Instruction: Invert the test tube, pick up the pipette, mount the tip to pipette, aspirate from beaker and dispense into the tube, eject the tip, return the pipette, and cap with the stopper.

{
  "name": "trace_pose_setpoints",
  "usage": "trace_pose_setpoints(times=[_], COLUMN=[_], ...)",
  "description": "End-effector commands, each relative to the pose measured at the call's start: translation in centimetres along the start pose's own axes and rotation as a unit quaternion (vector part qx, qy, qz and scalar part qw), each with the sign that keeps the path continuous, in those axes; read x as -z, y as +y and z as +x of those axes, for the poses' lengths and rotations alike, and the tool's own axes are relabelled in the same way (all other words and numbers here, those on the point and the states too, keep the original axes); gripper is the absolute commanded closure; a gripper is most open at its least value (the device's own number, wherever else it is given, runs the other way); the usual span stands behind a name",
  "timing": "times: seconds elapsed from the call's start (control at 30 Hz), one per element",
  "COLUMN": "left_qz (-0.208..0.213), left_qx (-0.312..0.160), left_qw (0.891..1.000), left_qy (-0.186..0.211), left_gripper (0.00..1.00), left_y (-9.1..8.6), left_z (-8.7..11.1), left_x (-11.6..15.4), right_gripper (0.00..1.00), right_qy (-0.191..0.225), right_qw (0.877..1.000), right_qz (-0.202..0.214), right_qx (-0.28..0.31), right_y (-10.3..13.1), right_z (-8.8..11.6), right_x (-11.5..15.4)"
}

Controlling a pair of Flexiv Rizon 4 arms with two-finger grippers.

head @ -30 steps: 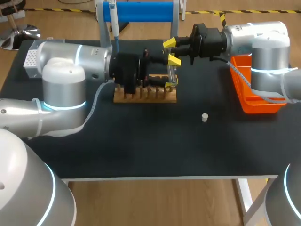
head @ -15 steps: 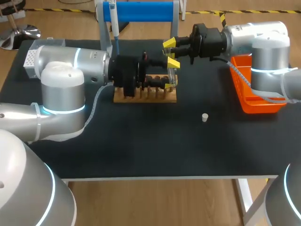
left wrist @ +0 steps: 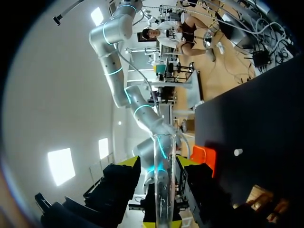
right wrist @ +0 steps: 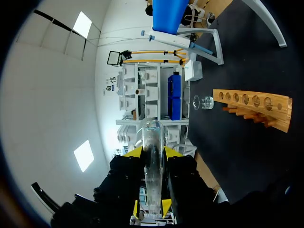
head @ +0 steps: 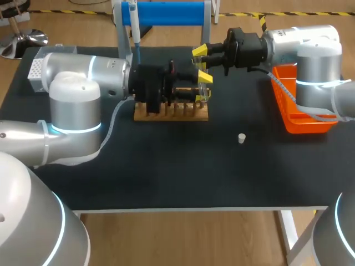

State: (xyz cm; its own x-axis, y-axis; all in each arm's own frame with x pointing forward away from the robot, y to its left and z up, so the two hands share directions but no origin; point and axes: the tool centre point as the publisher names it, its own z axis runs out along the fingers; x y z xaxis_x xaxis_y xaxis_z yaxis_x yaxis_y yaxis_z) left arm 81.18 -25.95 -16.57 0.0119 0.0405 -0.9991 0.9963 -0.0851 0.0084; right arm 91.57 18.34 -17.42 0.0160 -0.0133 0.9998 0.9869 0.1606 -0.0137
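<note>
Black worktop (head: 166,166) is carrying a wooden rack (head: 172,114) in the upper middle of the frame, with both end effectors hanging just above its right end. From the upper right, the right end effector (right wrist: 153,153) is pinching a clear test tube (right wrist: 153,135), its yellow-tipped fingers (right wrist: 167,153) pressing the glass from both sides. From the left, the left end effector (head: 204,88) is sitting around a test tube as well; whether it is actually gripping cannot be told. A white stopper (head: 242,138) is lying alone right of centre. The pipette (head: 135,25) is hanging on the blue stand (head: 166,12) at the upper edge, and an orange basket (head: 305,119) is sitting at the right.
</note>
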Motion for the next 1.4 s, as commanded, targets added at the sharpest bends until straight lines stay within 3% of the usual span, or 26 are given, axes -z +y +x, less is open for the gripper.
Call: trace_pose_setpoints(times=[0.03,0.3,0.37,0.43,0.73,0.77,0.8,0.83,1.13,1.4], left_qz=[0.001,0.001,0.001,0.001,-0.001,-0.001,-0.001,-0.001,-0.001,-0.001], left_qx=[0.0,0.001,0.002,0.002,0.012,0.012,0.012,0.012,0.012,0.012], left_qw=[1.0,1.0,1.0,1.0,1.0,1.0,1.0,1.0,1.0,1.0], left_qy=[0.003,0.005,0.006,0.006,-0.002,-0.002,-0.002,-0.002,-0.002,-0.002], left_gripper=[0.6,0.7,0.78,0.99,1.0,1.0,1.0,1.0,1.0,1.0], left_y=[0.1,0.2,0.3,0.3,0.3,0.3,0.3,0.3,0.3,0.3], left_z=[0.0,0.0,0.0,0.0,0.2,0.2,0.2,0.2,0.2,0.2], left_x=[-0.2,-0.2,-0.2,-0.2,-0.1,-0.1,-0.1,-0.1,-0.1,-0.1], right_gripper=[1.0,1.0,1.0,1.0,1.0,0.71,0.28,0.0,0.0,0.0], right_qy=[-0.002,-0.002,-0.002,-0.002,-0.002,-0.002,-0.002,-0.002,-0.002,-0.068], right_qw=[1.0,1.0,1.0,1.0,1.0,1.0,1.0,1.0,1.0,0.993], right_qz=[0.0,0.0,0.0,0.0,0.0,0.0,0.0,0.0,0.0,-0.038], right_qx=[0.0,0.0,0.0,0.0,0.0,0.0,0.0,0.0,0.0,0.089], right_y=[0.0,0.0,0.0,0.0,0.0,0.0,0.0,0.0,0.0,-1.8], right_z=[0.1,0.1,0.1,0.1,0.1,0.1,0.1,0.1,0.1,2.0], right_x=[0.1,0.1,0.1,0.1,0.1,0.1,0.1,0.1,0.1,4.4])
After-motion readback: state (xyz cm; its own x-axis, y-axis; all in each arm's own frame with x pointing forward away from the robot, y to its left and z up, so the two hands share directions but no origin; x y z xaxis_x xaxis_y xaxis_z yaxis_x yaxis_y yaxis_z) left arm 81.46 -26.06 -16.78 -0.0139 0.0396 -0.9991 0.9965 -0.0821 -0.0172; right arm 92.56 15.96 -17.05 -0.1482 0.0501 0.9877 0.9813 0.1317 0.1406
